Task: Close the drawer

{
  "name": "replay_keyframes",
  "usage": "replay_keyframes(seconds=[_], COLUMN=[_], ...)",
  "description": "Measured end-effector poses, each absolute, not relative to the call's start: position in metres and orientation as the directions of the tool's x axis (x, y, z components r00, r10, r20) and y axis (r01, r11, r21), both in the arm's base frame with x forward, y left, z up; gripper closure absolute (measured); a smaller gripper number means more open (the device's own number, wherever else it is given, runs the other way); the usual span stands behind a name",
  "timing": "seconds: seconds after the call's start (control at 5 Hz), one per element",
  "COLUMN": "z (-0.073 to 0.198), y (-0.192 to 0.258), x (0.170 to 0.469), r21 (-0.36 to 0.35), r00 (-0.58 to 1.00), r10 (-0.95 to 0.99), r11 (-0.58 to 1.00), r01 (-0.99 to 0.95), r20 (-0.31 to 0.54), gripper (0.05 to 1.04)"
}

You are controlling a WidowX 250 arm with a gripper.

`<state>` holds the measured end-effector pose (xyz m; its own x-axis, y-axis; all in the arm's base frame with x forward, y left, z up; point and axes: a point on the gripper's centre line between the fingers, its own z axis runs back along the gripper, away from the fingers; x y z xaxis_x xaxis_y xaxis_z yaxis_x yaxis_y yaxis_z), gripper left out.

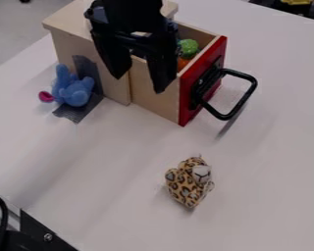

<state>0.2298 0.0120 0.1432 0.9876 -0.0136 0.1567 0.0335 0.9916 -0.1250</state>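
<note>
Below you lies a pale tabletop (114,181), with grey floor (15,29) beyond its upper-left edge and a black cable (4,215) beside its lower-left edge. Near the upper-left edge of the tabletop you see a light wooden cabinet (67,42). Its drawer (153,95) stands open, drawn out toward the right side of the tabletop; the red front (191,93) is well apart from the cabinet and carries a black handle (250,90). Inside the drawer, behind the front, note a green toy (188,47) and, just beside it, an orange one (182,63). Your claw (143,82) hangs over the cabinet and drawer, pointing down, its two fingers set wide with a gap between them; whether either touches the drawer's side wall, you cannot tell. To the left, beside the cabinet, a blue plush toy (73,91) with a pink end sits on dark tape (73,113). Toward the near side of the tabletop, well apart from the drawer, observe a leopard-spotted toy (186,186).
</note>
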Motion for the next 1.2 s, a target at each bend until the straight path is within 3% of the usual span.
replay_keyframes(seconds=[0.4,0.8,1.2], z=[0.124,0.103,0.07], y=[-0.014,-0.065,-0.083], x=[0.239,0.286,0.333], r21=[-0.166,-0.196,-0.056], r00=[0.994,0.987,0.991], r10=[-0.054,-0.131,-0.098], r11=[0.984,0.97,0.993], r01=[0.069,0.146,0.103], r20=[0.094,0.089,0.086], gripper=[0.083,0.083,0.083])
